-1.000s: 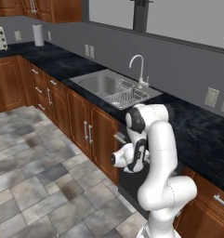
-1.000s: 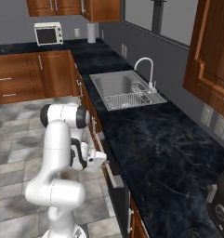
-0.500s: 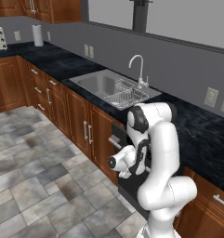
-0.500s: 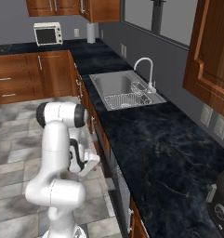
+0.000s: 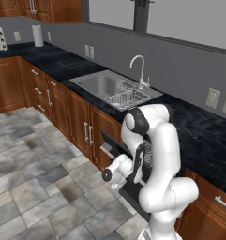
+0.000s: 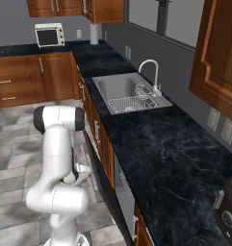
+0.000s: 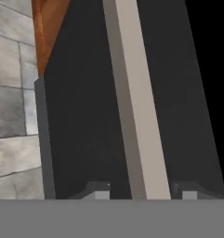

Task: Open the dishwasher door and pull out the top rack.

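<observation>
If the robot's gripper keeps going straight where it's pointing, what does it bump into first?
Most likely the silver bar handle of the dishwasher door. In the hand view the bar runs right between the two jaws of the gripper, with the dark door panel just behind it.

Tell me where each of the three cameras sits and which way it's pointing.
Left base view: behind the arm's left, facing the counter and sink; the white arm rises lower right.
Right base view: behind its right, looking along the counter; the arm stands lower left.
Hand view: looks along the fingers at the dishwasher door and its silver handle.
Both base views share the sink.
</observation>
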